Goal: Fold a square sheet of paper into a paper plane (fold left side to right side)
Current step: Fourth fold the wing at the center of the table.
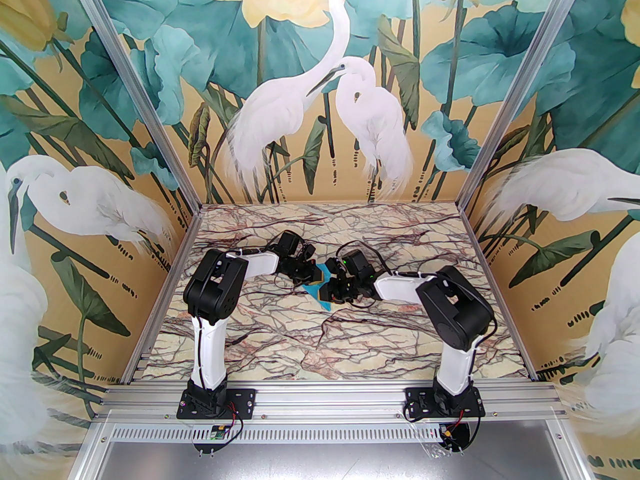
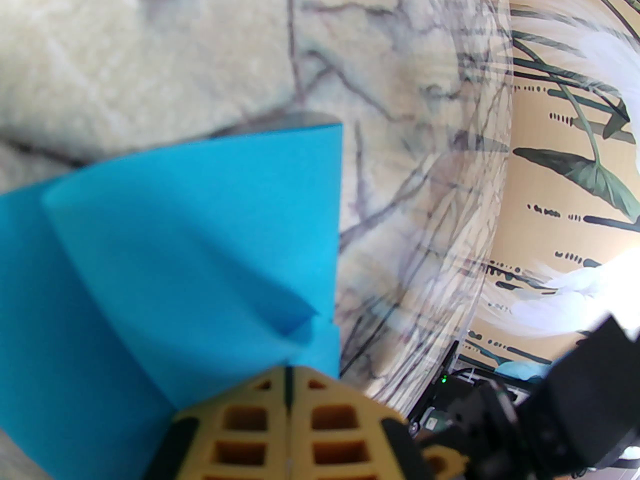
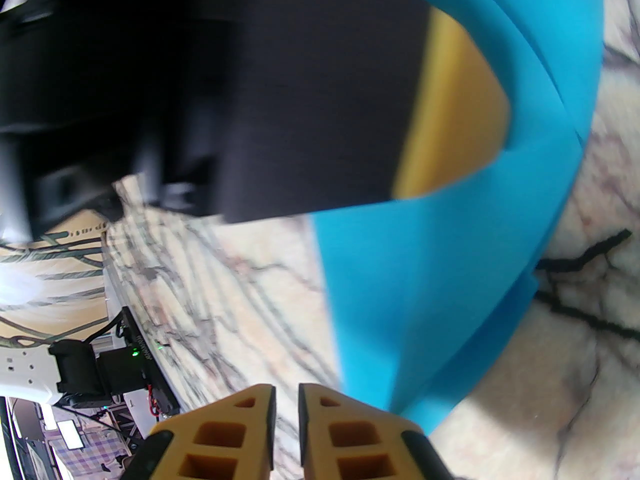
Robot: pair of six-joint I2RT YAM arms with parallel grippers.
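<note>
The left gripper (image 2: pixel 287 370) pinches the thin turquoise-blue square sheet of paper (image 2: pixel 200 248) between pressed-together yellow fingers. The sheet curves up ahead of its tips, creased into layered flaps, above the veined marble table (image 2: pixel 150 43). The right gripper (image 3: pixel 286 390) is barely parted and holds nothing, with the sheet just ahead and right of its tips.

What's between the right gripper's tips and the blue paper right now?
Just bare marble table, in the right wrist view; the right gripper, jaws slightly parted, sits beside the square sheet of paper.
</note>
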